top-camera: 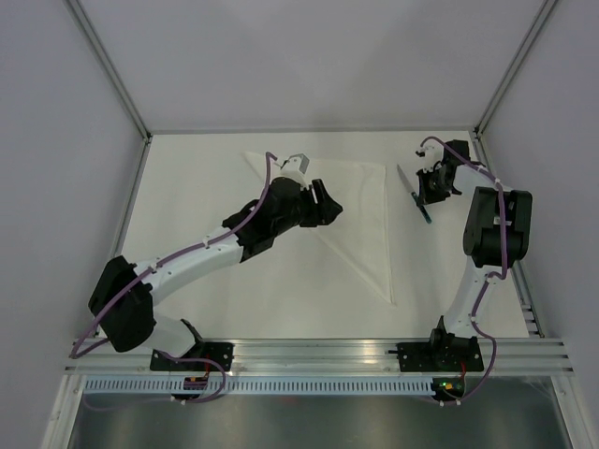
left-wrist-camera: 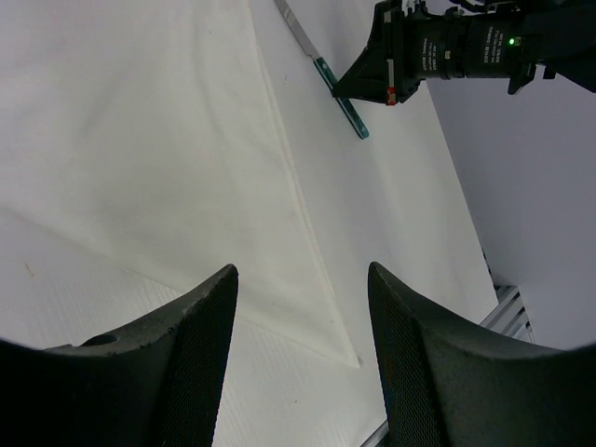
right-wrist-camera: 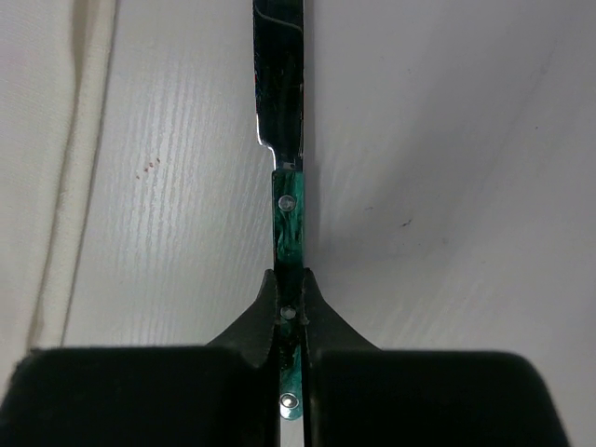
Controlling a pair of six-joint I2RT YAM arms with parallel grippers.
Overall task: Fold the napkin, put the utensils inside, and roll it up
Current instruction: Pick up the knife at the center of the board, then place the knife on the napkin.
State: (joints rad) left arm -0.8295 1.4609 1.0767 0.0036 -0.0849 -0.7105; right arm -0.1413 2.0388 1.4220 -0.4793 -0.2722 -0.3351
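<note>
The thin white cloth napkin (top-camera: 360, 220) lay folded into a triangle on the white table (top-camera: 187, 187), so the utensil step looked to be in hand. The right gripper (top-camera: 430, 190) was clamped on the teal-green handle of the silver-bladed knife (top-camera: 405, 180), just right of the napkin's edge. The next move, I judged, called for carrying the knife onto the cloth. The right wrist view showed the fingers pinching the handle; the left wrist view showed the left gripper (left-wrist-camera: 298, 345) spread wide and holding nothing above the napkin.

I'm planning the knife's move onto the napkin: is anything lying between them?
Nothing visible: bare table separates the knife, held in the right claw, from the napkin. The left claw hovers over the napkin's middle.
</note>
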